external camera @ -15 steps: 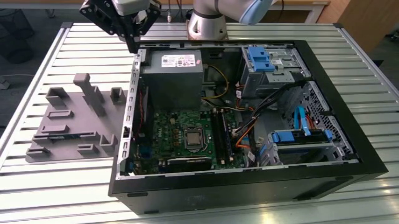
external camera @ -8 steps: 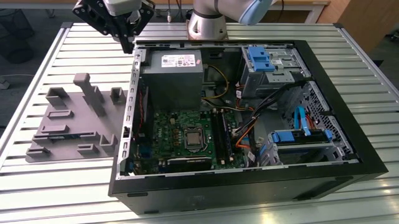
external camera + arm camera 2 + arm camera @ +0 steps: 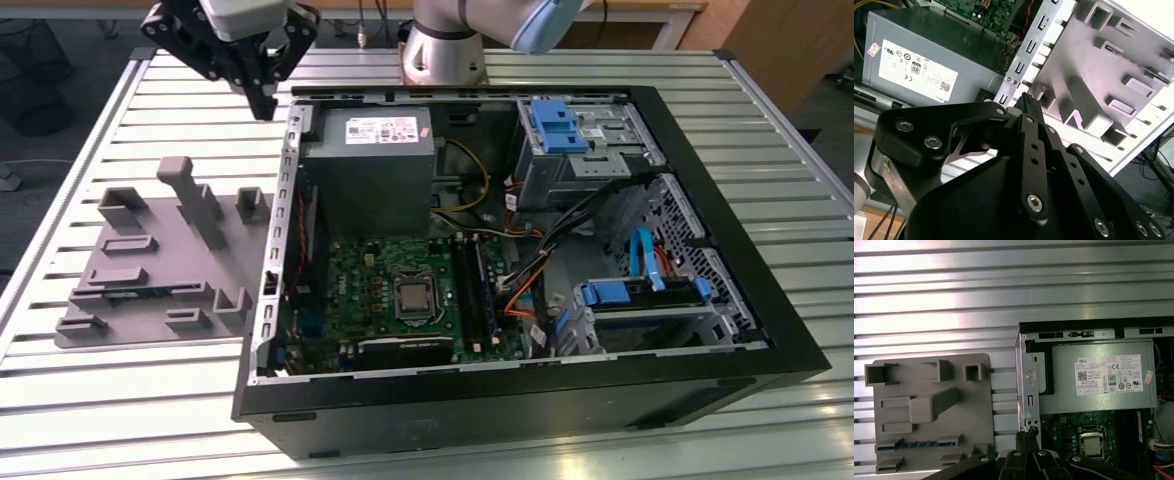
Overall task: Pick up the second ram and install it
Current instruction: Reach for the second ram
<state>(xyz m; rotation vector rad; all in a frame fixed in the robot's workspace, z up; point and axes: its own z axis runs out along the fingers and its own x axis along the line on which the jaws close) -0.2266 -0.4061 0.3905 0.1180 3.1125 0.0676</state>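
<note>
While the gripper hangs over the table beside a corner of the computer case, its fingers are pressed together and hold nothing. The second ram lies in a slot of the grey holder, toward the holder's edge away from the gripper.

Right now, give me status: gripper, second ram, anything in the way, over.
Gripper shut, empty, near the case corner by the power supply. Second ram seated in gray holder, untouched. Nothing lying over it.
</note>
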